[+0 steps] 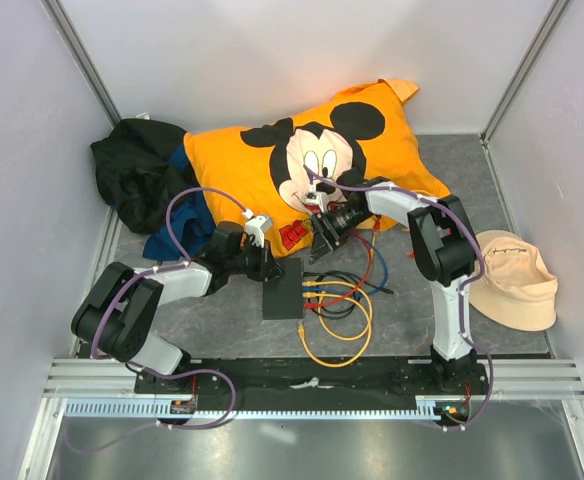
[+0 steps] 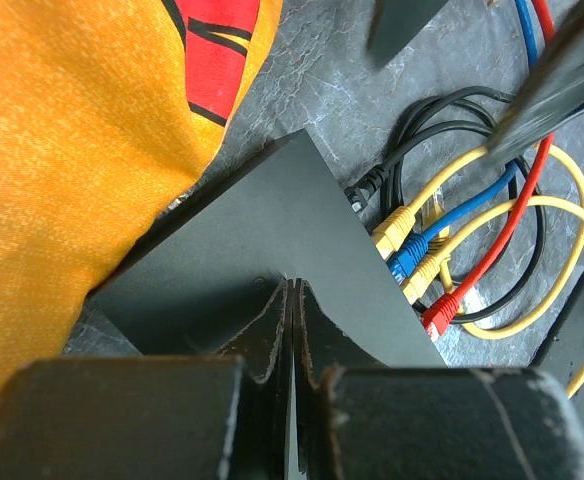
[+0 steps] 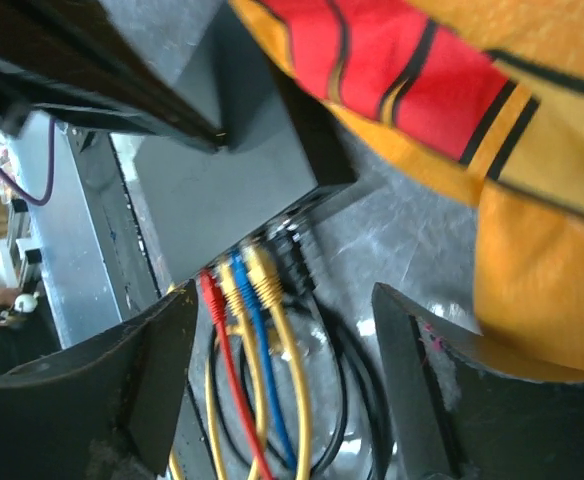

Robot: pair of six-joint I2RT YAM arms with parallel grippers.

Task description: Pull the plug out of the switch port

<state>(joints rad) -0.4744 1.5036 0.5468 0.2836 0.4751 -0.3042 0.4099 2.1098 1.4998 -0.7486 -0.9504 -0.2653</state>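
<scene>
Loudest thing in here is the Mickey Mouse cloth at the upper middle: bright orange, black ears, cream face, red lettering with black lines. The switch is plain dark grey-black. The row going into it runs yellow cable, blue cable, second yellow cable, red cable, plus a black cable. There's a black cloth heap upper left and a cream bucket hat on the right. The table is grey and marbled.

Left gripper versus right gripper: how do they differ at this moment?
The left gripper is shut, the right gripper open wide. The left gripper sits over the flat top of the switch; the right gripper frames the plugs at its ports. Both are close to the switch.
</scene>
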